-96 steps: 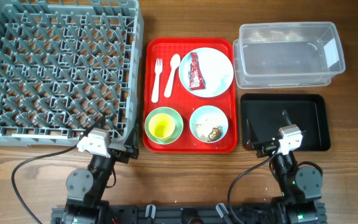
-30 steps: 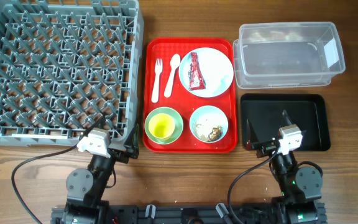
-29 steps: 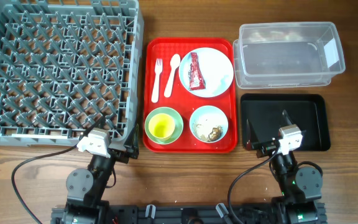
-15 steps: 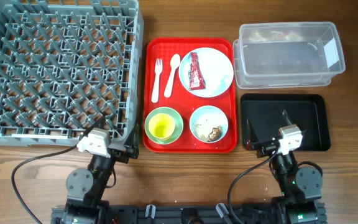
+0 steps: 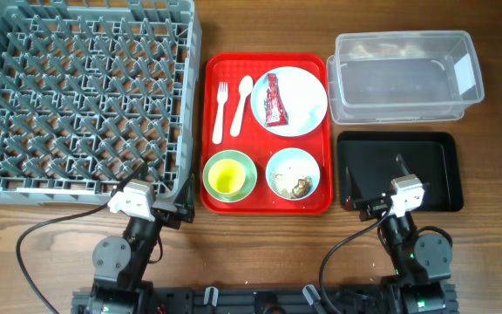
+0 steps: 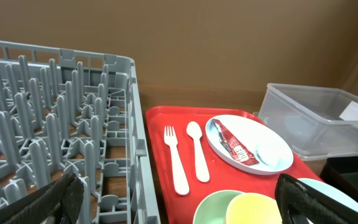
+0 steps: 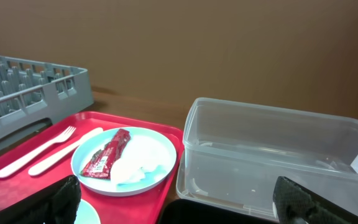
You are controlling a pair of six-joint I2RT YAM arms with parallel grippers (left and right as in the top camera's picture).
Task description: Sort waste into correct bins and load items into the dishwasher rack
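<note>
On the red serving tray, a light-blue plate (image 5: 296, 85) carries the red sachet (image 5: 273, 98) and a white tissue (image 7: 135, 165). The cream fork (image 5: 220, 111) and spoon (image 5: 242, 105) lie to its left. A yellow cup (image 5: 227, 179) sits inside the pale-green bowl (image 5: 244, 166). The light-blue bowl (image 5: 281, 166) holds brown food bits (image 5: 297, 185). The grey rack (image 5: 81, 96) is at left; the clear tub (image 5: 405, 77) and black tray (image 5: 425, 174) are at right. My left gripper (image 5: 166, 196) (image 6: 179, 193) is open by the rack's near corner. My right gripper (image 5: 377, 186) (image 7: 179, 199) is open over the black tray's near edge.
The flat red serving tray (image 5: 264, 202) lies between the rack and the two bins. A white label (image 5: 465, 77) sticks to the tub's right wall. Bare wooden table (image 5: 260, 253) runs along the front between the two arm bases.
</note>
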